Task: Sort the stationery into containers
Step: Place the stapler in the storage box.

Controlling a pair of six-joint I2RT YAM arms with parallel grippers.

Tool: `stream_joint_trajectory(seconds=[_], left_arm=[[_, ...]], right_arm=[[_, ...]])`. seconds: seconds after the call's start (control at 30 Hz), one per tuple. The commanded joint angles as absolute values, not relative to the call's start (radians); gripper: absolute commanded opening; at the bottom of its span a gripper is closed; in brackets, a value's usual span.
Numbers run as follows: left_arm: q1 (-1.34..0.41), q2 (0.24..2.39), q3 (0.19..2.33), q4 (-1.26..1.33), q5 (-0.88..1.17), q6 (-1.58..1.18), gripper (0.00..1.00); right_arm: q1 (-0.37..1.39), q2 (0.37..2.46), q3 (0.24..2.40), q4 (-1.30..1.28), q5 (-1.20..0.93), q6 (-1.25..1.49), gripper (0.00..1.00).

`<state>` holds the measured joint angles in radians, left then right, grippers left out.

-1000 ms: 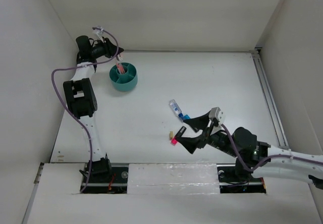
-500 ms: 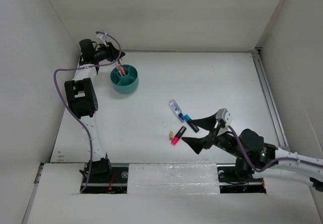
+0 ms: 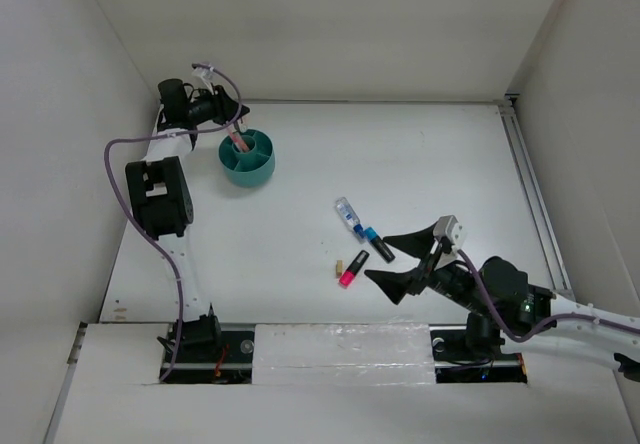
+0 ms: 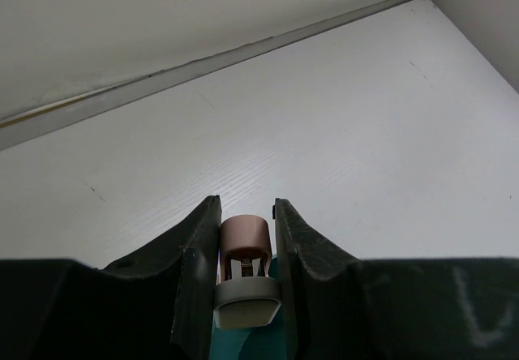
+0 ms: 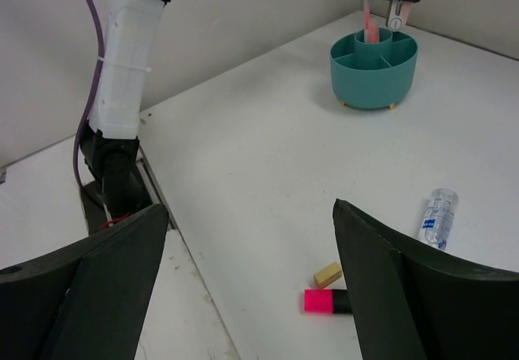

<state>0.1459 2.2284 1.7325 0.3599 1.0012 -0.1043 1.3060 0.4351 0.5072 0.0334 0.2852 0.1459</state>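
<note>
- As the left gripper (image 3: 228, 114) reaches over the far-left corner of the white table (image 3: 430, 154), its two fingers are closed tight on the capped top of a salmon-pink pen (image 4: 246, 235).
- Seen from the left wrist camera, the pen's round pink end and grey clip sit squeezed between the black fingers (image 4: 195, 279), with a sliver of teal just below.
- The pen stands close to upright, leaning slightly. Its lower end is down inside the teal tub (image 3: 262, 170), in the central ring. Whether its tip touches the bottom cannot be told.
- The tub rests on the table near the back-left corner, its dividers fanning out from a central ring.
- Near the front of the table, the right gripper (image 5: 247, 210) hangs with its fingers spread wide apart, gripping nothing.
- Four items lie loose on the table before it: a pink highlighter (image 3: 351, 270) with a black cap, a small tan piece (image 3: 339, 265) just beside it, a blue-black marker (image 3: 381, 249) and a clear-blue tube (image 3: 346, 210).
- Tube and marker lie roughly end to end in a diagonal line. The highlighter and tan piece lie just nearer the arm bases, and all four are well apart from the tub.
</note>
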Motion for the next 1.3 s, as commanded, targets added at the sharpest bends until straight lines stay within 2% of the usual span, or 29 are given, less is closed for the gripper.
stream_joint_trajectory(seconds=[0.0,0.6,1.27], left_arm=[[0.146,2.122,1.707,0.377,1.023,-0.087,0.00],[0.146,2.089,1.677,0.374,1.023,-0.104,0.00],[0.164,1.942,1.516,0.348,0.862,-0.075,0.00]], right_arm=[[1.310,0.430,0.517,0.037,0.304,0.132,0.88],[1.310,0.338,0.508,-0.018,0.304,0.141,0.88],[1.310,0.268,0.471,-0.031,0.285,0.150,0.88]])
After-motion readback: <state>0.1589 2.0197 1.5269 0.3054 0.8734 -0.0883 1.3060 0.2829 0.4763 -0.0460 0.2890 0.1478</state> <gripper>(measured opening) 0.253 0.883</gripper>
